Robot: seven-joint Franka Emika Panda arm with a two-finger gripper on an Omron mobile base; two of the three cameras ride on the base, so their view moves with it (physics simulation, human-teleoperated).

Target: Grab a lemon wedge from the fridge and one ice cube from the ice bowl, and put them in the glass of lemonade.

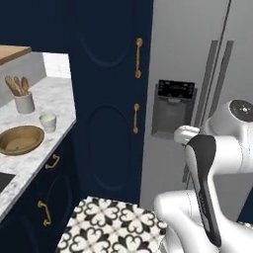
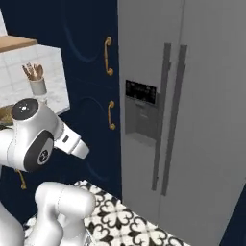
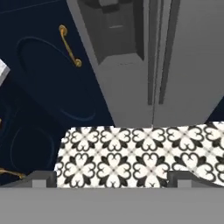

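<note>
End effector is spread wide with nothing between the tips, aimed down at the patterned floor in front of the fridge.

Left to right, relative to it:
- Far off to its left, on the marble desk: ice bowl, wide, shallow, brown. Can't make out a cube inside from here. Judgement: the cube will be tiny, hard and slick, so pinch it square across two flat faces, gently, or it squirts out.
- Just right of the bowl, still well left of the end effector: glass of lemonade, small and light and easy to tip. Drop items in from above without nudging the rim.
- Utensil holder sits behind those two; not ours.
- Navy cabinet with brass handles lies between the desk and the fridge.
- Ahead and slightly right: fridge, both doors closed, dark bar handles side by side at the centre seam, dispenser recess on the left door.

Lemon wedge presumably sits behind those doors, out of sight. Door is heavy and stiff, so hook a bar mid-height and pull in an arc. Wedge likely soft and wet: grip across the rind, lightly.
</note>
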